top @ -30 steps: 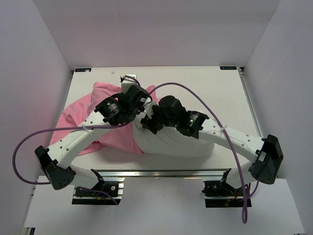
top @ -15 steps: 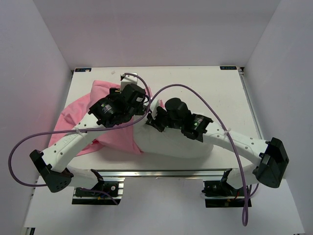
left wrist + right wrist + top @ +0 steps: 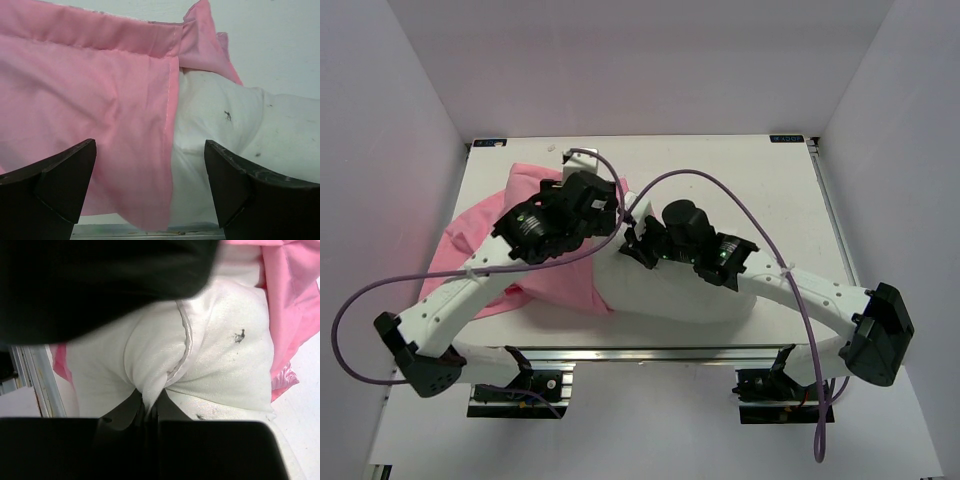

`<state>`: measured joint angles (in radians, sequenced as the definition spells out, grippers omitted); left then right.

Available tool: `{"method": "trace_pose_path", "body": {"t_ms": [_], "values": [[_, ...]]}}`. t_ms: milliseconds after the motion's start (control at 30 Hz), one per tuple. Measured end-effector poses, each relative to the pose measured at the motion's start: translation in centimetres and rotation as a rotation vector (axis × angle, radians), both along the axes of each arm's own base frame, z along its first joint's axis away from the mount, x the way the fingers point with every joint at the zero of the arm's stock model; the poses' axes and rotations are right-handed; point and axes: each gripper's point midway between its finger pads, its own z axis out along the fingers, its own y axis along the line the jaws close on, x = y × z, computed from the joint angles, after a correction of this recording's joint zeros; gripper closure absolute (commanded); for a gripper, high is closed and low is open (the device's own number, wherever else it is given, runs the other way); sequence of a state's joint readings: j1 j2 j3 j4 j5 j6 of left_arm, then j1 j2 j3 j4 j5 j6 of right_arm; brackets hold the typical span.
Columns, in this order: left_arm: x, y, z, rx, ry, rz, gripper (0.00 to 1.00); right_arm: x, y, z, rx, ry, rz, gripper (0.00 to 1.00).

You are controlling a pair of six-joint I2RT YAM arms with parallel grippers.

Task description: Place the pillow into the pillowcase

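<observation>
White walls close in a pale worktop (image 3: 750,180) seen from above. On it the pillow (image 3: 680,295) lies toward the near edge. The pink pillowcase (image 3: 470,240) covers the pillow's left end and spreads away to the pillow's left. Both arms reach in over that covered end. The left pincer (image 3: 605,205) hangs above the pillow's far left corner, and the right pincer (image 3: 632,248) is down on the white fabric just beside it. Purple cables (image 3: 720,190) loop over the pillow.

From the left wrist, the left pincer (image 3: 149,150) stands released, its two dark fingers (image 3: 55,185) spread wide and holding nothing. Between them runs the stitched hem of the pillowcase (image 3: 90,90), lying on top of the pillow (image 3: 225,125), whose bare white cloth carries a few dark specks. Worktop (image 3: 270,40) shows beyond the pillow.

From the right wrist, the right pincer (image 3: 150,407) is clenched on a pinched fold of the pillow (image 3: 220,365), beside its seam. Pink pillowcase (image 3: 290,305) borders the pillow at the right of this view. A dark blurred shape fills the upper left.
</observation>
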<state>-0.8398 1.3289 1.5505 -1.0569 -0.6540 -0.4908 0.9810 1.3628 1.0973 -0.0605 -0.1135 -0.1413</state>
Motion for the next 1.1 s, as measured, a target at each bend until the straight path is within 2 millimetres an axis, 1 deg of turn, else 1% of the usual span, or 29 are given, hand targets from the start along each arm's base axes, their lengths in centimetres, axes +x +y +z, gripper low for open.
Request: {"method": "trace_pose_path", "body": {"t_ms": [100, 233, 300, 333, 400, 467, 600, 667, 733, 867, 967, 1000, 1067, 1100], "values": [[-1.5, 0.6, 1.0, -0.082, -0.034, -0.036, 0.02, 0.6, -0.2, 0.1, 0.018, 0.025, -0.02, 1.0], [-5.2, 2.2, 1.5, -0.203, -0.084, -0.147, 0.02, 1.2, -0.3, 0.0, 0.029, 0.046, -0.038, 1.0], [-6.3, 2.5, 1.9, -0.24, -0.096, -0.188, 0.03, 1.3, -0.1, -0.1, 0.029, 0.054, -0.041, 1.0], [-6.4, 2.4, 1.9, -0.244, -0.096, -0.193, 0.05, 1.3, 0.0, 0.0, 0.03, 0.056, -0.042, 1.0], [-6.0, 2.0, 0.9, -0.217, -0.067, -0.186, 0.07, 1.3, 0.0, 0.0, 0.03, 0.061, -0.044, 1.0], [-5.0, 1.1, -1.3, -0.153, -0.001, -0.17, 0.09, 1.3, 0.0, 0.0, 0.033, 0.066, -0.044, 1.0], [-3.3, -0.6, -6.5, -0.018, 0.137, -0.157, 0.15, 1.3, 0.0, 0.0, 0.037, 0.078, -0.047, 1.0], [-3.0, -0.6, -7.4, 0.013, 0.155, -0.143, 0.2, 1.3, -0.1, -0.1, 0.035, 0.081, -0.049, 1.0], [-2.9, -0.2, -7.1, 0.02, 0.142, -0.122, 0.24, 1.3, -0.1, -0.1, 0.036, 0.083, -0.05, 1.0], [-2.9, 0.5, -5.8, 0.014, 0.112, -0.086, 0.29, 1.3, -0.1, 0.0, 0.04, 0.083, -0.052, 1.0], [-3.1, 1.2, -5.3, 0.021, 0.106, -0.056, 0.37, 1.2, -0.1, 0.1, 0.043, 0.083, -0.052, 1.0], [-3.1, 1.5, -5.2, 0.026, 0.105, -0.046, 0.44, 1.2, -0.1, 0.1, 0.044, 0.083, -0.053, 1.0], [-3.2, 1.8, -5.2, 0.034, 0.103, -0.031, 0.53, 1.2, -0.1, 0.2, 0.045, 0.082, -0.053, 1.0], [-3.2, 2.0, -5.2, 0.04, 0.104, -0.025, 0.62, 1.2, -0.1, 0.2, 0.046, 0.082, -0.053, 1.0]]}}
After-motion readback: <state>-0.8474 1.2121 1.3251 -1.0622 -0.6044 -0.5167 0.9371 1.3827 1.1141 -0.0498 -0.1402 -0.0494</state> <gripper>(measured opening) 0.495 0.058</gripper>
